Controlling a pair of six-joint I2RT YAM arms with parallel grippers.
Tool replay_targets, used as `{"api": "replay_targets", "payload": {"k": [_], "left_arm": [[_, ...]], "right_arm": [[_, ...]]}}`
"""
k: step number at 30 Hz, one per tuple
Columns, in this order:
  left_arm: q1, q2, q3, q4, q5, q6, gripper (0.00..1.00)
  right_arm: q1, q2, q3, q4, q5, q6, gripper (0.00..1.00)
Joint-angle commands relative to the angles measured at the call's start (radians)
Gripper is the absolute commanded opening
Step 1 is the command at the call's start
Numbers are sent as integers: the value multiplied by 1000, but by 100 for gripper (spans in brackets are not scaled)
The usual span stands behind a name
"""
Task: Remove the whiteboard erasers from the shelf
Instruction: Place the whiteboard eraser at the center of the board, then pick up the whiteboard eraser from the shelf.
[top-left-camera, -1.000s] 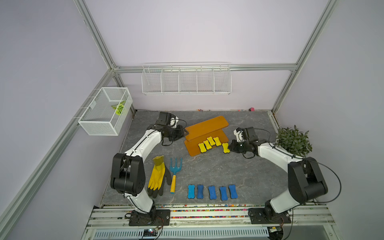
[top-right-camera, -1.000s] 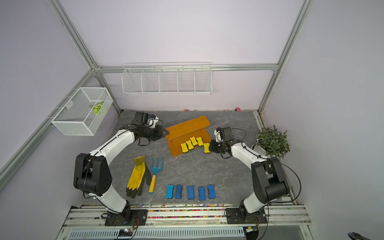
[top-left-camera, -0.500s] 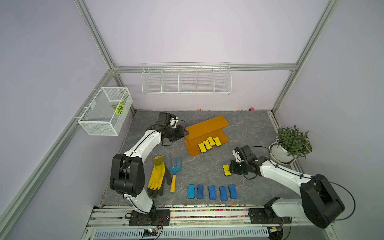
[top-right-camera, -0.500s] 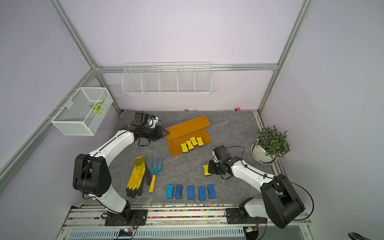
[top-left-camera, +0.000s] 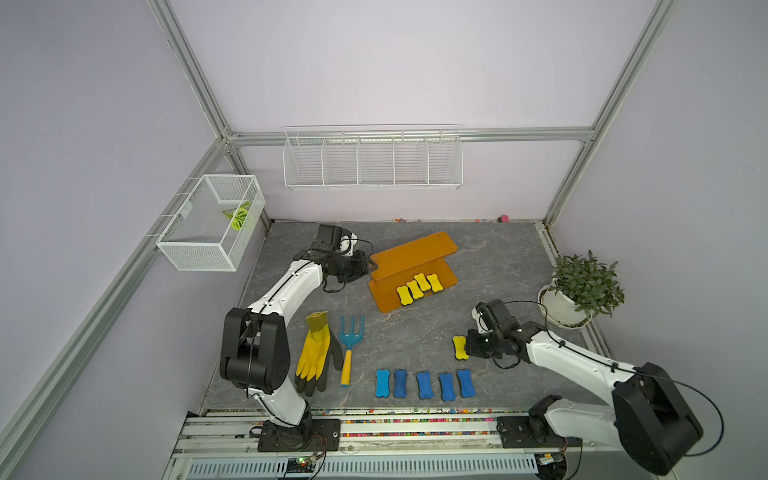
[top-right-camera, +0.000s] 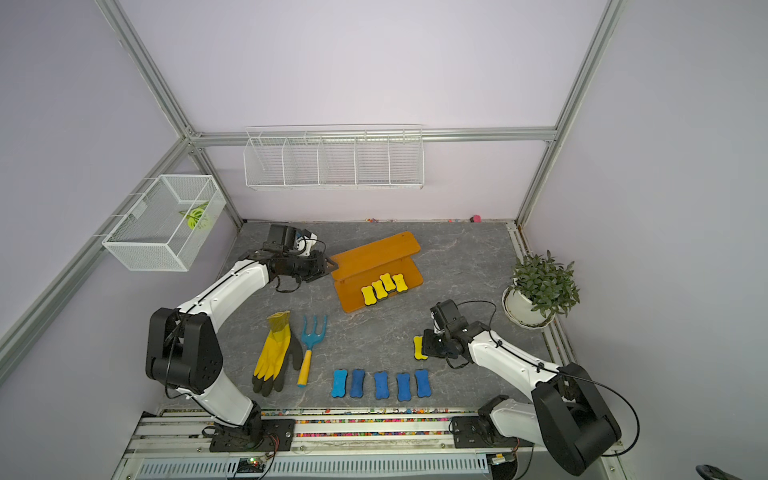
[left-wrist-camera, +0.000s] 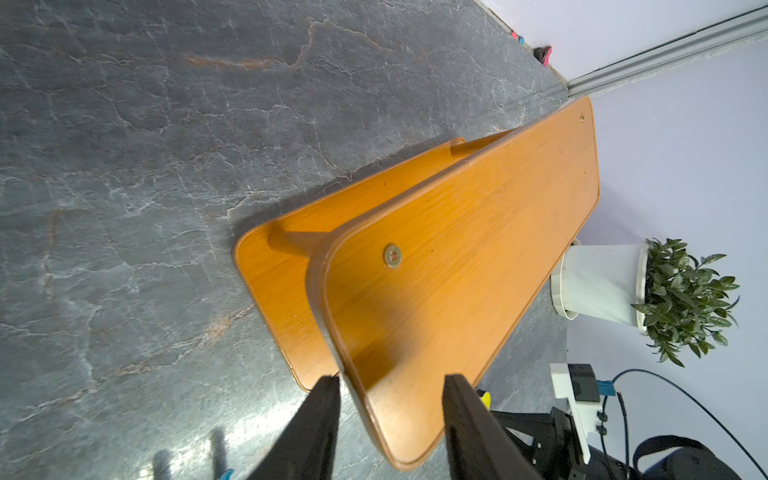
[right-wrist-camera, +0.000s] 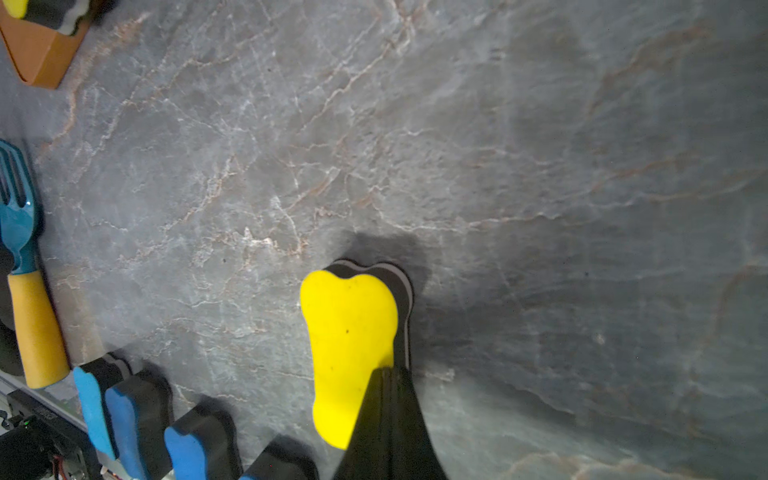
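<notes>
The orange-brown shelf stands at the back middle of the table. Several yellow whiteboard erasers lie side by side on its lower tier. Several blue erasers lie in a row near the front edge. My left gripper is at the shelf's left end, fingers apart, straddling the top board's end. My right gripper is shut on one yellow eraser, low over the table just behind the right end of the blue row.
A yellow glove and a blue hand rake lie front left. A potted plant stands at the right edge. A white wire rack hangs on the back wall. A white mesh basket hangs on the left wall.
My right arm carried a yellow eraser from the shelf's right end forward to just behind the blue row, and has slowed there. The left arm has not moved.
</notes>
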Motion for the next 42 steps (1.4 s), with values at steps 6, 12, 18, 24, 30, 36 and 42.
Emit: {"api": "replay_targets", "payload": {"k": [6, 12, 18, 24, 30, 36, 42], "left_arm": [[5, -20, -12, 10, -6, 6, 46], [5, -20, -13, 6, -10, 6, 44], [5, -15, -12, 2, -14, 7, 39], [6, -2, -4, -11, -28, 13, 38], [8, 5, -1, -16, -31, 17, 38], [9, 10, 3, -19, -31, 18, 38], [9, 9, 0, -19, -33, 18, 38]], "right_arm": [[4, 8, 61, -90, 31, -55, 26], [-7, 17, 173, -127, 82, -87, 32], [-69, 150, 296, 41, 52, -158, 32], [-116, 317, 413, 220, 11, -203, 32], [-131, 436, 440, 382, 5, -212, 32], [-136, 528, 456, 464, -11, -206, 32], [-135, 568, 452, 511, -12, -198, 32]]}}
